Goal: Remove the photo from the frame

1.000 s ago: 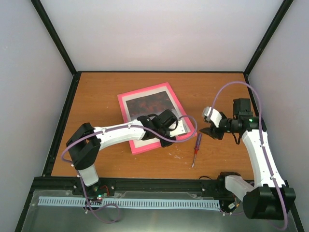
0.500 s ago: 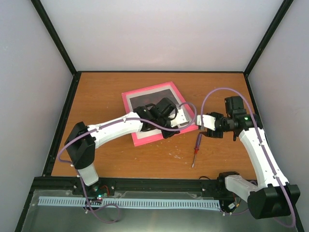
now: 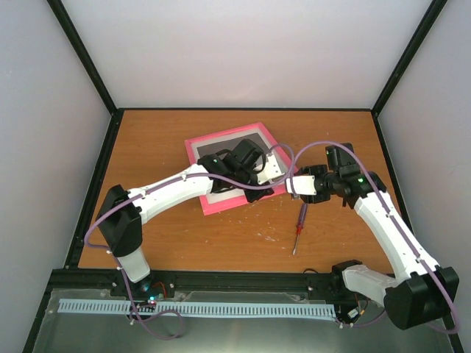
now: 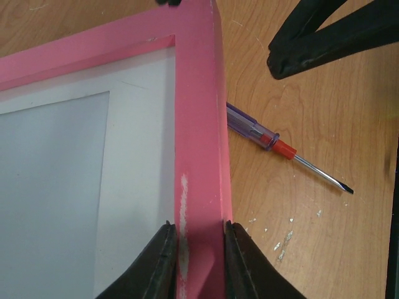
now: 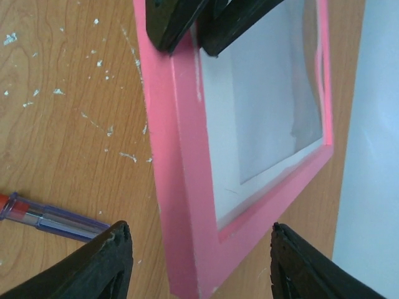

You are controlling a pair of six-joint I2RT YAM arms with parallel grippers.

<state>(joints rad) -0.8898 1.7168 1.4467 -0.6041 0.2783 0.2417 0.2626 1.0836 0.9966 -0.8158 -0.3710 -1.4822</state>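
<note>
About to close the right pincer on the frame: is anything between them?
Nothing visible. The right pincer is open, with the frame and its pink edge directly ahead. The screwdriver lies on the table off to one side, not between them. The left pincer grips the same edge further along.

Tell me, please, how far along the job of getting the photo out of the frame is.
Nothing looks finished: the photo sits behind its mat inside the frame. In hand: the left gripper is shut on the pink border; the right gripper is open, facing the frame's edge. Left: getting the photo out; the screwdriver lies untouched on the table.
</note>
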